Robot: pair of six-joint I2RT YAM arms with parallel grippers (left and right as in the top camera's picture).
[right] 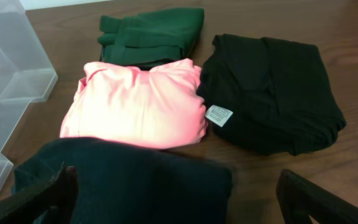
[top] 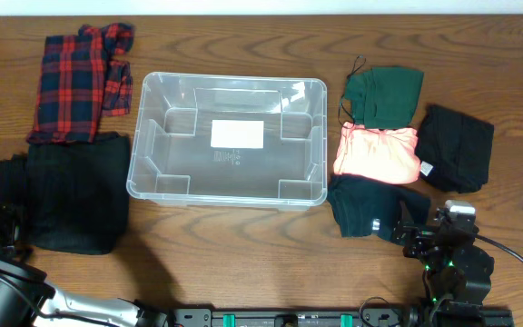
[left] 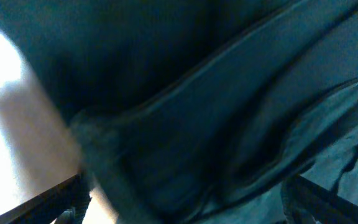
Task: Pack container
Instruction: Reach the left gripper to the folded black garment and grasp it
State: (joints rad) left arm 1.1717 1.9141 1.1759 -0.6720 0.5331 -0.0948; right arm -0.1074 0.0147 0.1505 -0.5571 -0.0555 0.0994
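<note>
Left gripper (left: 185, 190): nearest the left edge, fingers (left: 58, 202) spread wide, dark fabric filling the span between them; contact cannot be told. From overhead it sits at the left border of the large black garment (top: 75, 195), which lies flat on the wooden table (top: 243, 263). Right gripper (right: 176, 190): near right, jaws apart, holding nothing, raised over the right end of the dark folded garment (right: 123, 177). Pink garment (right: 138, 102): folded, just beyond the dark one and touching it. Tagged black garment (right: 269, 93): folded, right of the pink one and against it, with its white tag (right: 219, 115) on the edge facing the pink. Container (top: 225, 136): clear bin, upright at mid-table, between the large black garment on its left and the folded items on its right; the white label (top: 236, 134) shows plainly on its base. Green garment (right: 154, 34): folded, beyond the pink one. Plaid shirt (top: 75, 82): red and navy, far left, beyond the large black garment and meeting its far edge.
</note>
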